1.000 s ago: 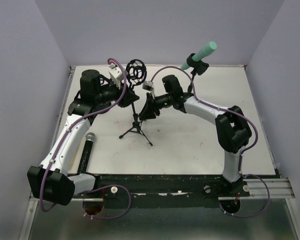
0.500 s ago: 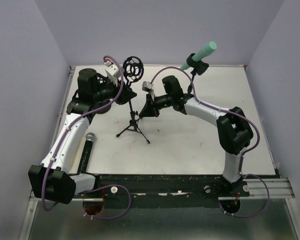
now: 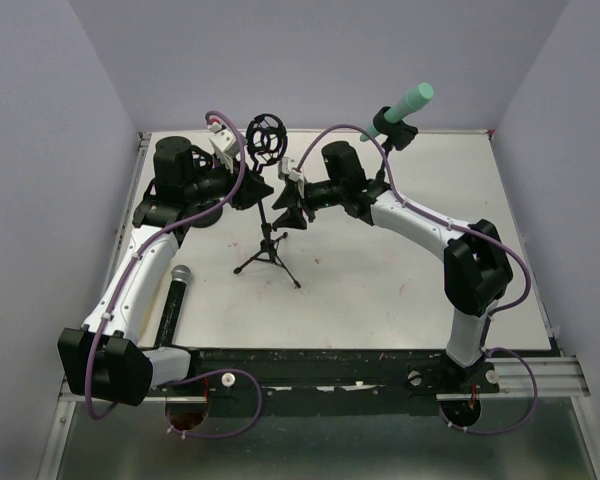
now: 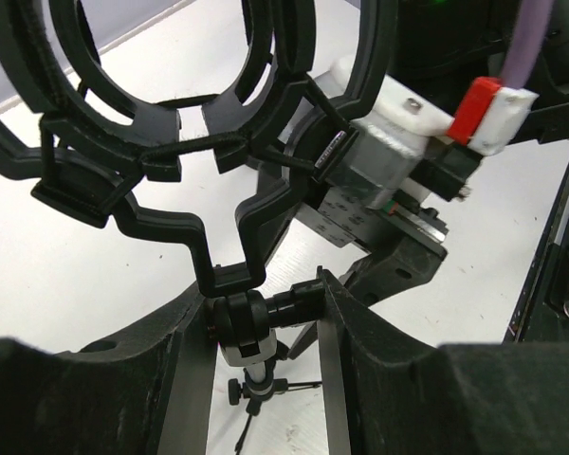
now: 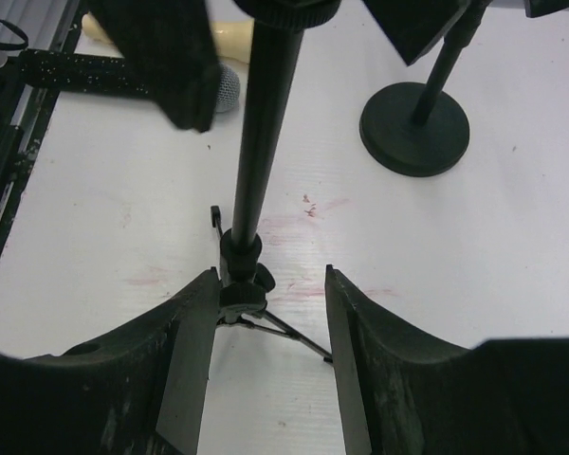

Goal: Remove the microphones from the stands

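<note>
A: What gets cut off ahead of the left gripper (image 4: 264, 299)?
B: The mount (image 4: 199, 142). Its rings run off the top edge, and the stand (image 4: 242, 327) legs below the fingers are too small to read.
A: And at the right gripper (image 5: 270, 280)?
B: The pole's top is out of frame. A blurred dark shape (image 5: 161, 57) ahead and left hides a small part of the microphone (image 5: 226, 90). The base (image 5: 414, 128) ahead right loses its pole at the edge.
A: From above?
B: The microphone's tail goes under the left arm (image 3: 130, 290)
</note>
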